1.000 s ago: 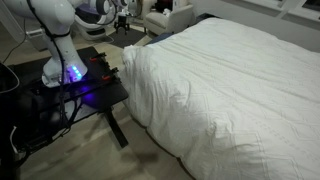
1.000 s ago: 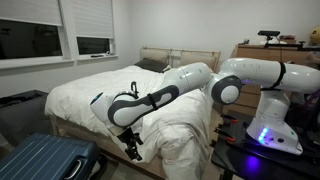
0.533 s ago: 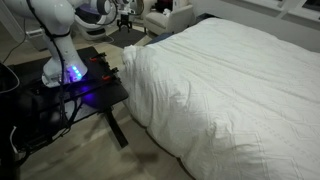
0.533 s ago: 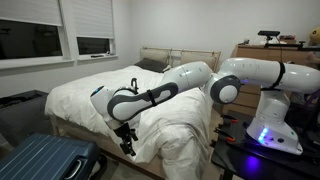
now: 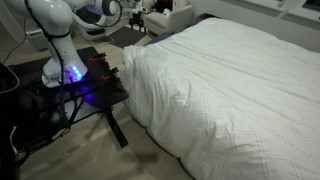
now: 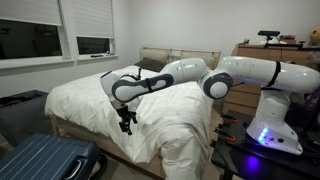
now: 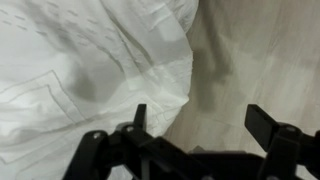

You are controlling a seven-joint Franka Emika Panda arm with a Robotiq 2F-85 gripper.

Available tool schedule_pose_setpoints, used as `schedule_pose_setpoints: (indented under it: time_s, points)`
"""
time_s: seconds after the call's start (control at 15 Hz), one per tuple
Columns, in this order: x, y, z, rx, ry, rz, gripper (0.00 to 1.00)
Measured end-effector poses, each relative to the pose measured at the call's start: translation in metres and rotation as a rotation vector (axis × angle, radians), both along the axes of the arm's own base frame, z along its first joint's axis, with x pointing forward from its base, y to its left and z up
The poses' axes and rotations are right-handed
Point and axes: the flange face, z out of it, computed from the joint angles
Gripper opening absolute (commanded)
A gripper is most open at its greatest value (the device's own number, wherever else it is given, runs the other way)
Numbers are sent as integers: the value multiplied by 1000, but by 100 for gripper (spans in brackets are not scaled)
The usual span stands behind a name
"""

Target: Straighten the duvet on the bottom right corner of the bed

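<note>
Gripper point(image 7: 200, 115) on my arm is spread wide and empty, hanging just over the duvet point(image 7: 90, 70) edge where it drapes off the bed point(image 6: 150, 56) corner toward the floor point(image 7: 250, 60). That corner looks bunched and creased, so nothing's really straightened yet; versus a second ago I've lifted up from low beside the bed.

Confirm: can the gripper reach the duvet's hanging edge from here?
Probably yes. The gripper is open and hangs right at the duvet edge, with bare floor beside it; nothing seems to stand between them.
</note>
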Motion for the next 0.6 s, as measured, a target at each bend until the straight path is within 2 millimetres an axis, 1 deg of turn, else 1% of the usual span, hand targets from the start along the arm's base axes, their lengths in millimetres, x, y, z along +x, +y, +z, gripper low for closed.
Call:
schedule_pose_setpoints:
  time_s: [0.13, 0.33, 0.6]
  points:
    - [1, -19, -5, -36, 46, -48, 100]
    - [-3, -45, -10, -102, 142, -104, 100]
    - [-11, -71, -18, -164, 253, -143, 100]
